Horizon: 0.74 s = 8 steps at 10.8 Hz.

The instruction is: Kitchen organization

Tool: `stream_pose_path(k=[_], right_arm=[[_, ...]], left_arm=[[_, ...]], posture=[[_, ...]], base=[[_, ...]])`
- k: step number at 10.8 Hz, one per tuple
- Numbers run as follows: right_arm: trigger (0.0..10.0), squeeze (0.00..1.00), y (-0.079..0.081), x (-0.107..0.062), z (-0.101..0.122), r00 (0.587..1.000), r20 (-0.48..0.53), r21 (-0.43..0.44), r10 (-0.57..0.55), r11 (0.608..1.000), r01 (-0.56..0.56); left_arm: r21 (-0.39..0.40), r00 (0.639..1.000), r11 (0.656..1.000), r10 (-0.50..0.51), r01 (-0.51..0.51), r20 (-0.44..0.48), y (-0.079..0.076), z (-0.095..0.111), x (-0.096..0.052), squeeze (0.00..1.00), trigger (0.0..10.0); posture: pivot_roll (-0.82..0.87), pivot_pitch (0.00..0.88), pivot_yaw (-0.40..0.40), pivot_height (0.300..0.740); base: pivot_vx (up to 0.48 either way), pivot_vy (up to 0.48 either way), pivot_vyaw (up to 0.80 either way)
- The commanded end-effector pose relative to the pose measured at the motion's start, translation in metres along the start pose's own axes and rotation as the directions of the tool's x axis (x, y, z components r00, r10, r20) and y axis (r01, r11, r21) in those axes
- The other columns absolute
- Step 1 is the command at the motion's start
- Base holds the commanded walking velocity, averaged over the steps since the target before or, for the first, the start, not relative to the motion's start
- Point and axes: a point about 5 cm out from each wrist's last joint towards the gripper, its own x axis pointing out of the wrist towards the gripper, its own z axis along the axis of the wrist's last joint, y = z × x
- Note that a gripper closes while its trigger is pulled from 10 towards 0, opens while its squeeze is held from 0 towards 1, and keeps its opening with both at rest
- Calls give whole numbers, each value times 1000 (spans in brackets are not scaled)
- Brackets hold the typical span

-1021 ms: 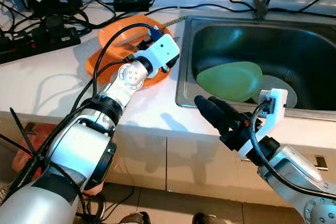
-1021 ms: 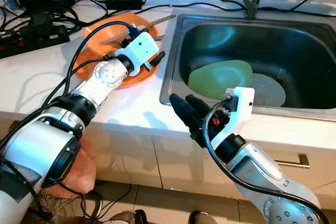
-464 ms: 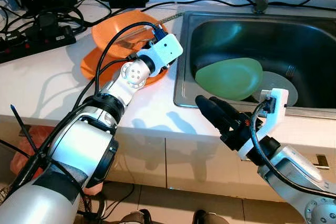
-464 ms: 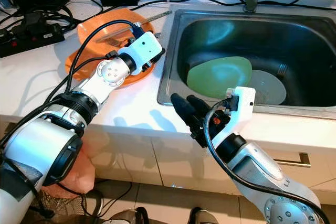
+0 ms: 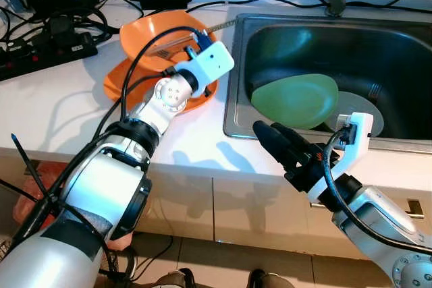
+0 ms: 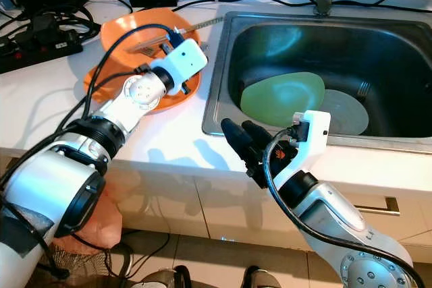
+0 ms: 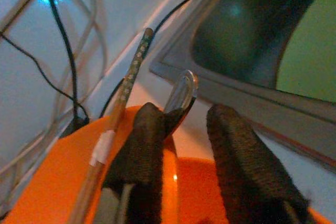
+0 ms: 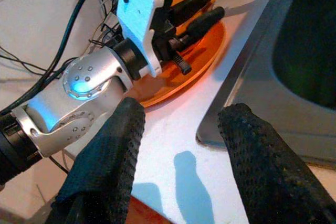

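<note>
While utensils lie across the stacked orange dishes [image 5: 138, 38] on the white counter [image 5: 61, 109], left gripper [image 7: 181, 145] poised over them, fingers parted narrowly, 1 finger touching a metal fork handle [image 7: 181, 94], nothing clamped; wooden chopstick [image 7: 123, 100] just beside. Step in hand, by judgement: picking cutlery from the dishes. Next move calls for closing on the handle and lifting clear. Green plate [image 5: 295, 101] resting in the steel sink [image 5: 233, 99]. Right gripper [image 5: 273, 138] held apart at the counter edge, fingers spread, empty.
</note>
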Motion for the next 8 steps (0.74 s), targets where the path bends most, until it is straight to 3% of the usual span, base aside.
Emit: stream_pose_path(k=[1,4,8], right_arm=[[10000,0,-1,1,0,1000,-2,-1,-7,1000,7],[10000,0,-3,3,1,1000,0,-2,-8,1000,8],[10000,0,-10,13,6,1000,6,-12,2,1000,-2]], left_arm=[[13,1000,1000,19,-19,-2,7,3,1,0,0],[-35,997,999,38,-36,71,14,15,3,0,0],[-183,989,980,102,-81,107,37,17,-2,0,0]], posture=[[-164,182,48,740],[-151,175,40,740],[-116,153,21,740]], base=[[0,0,0],[0,0,0],[0,0,0]])
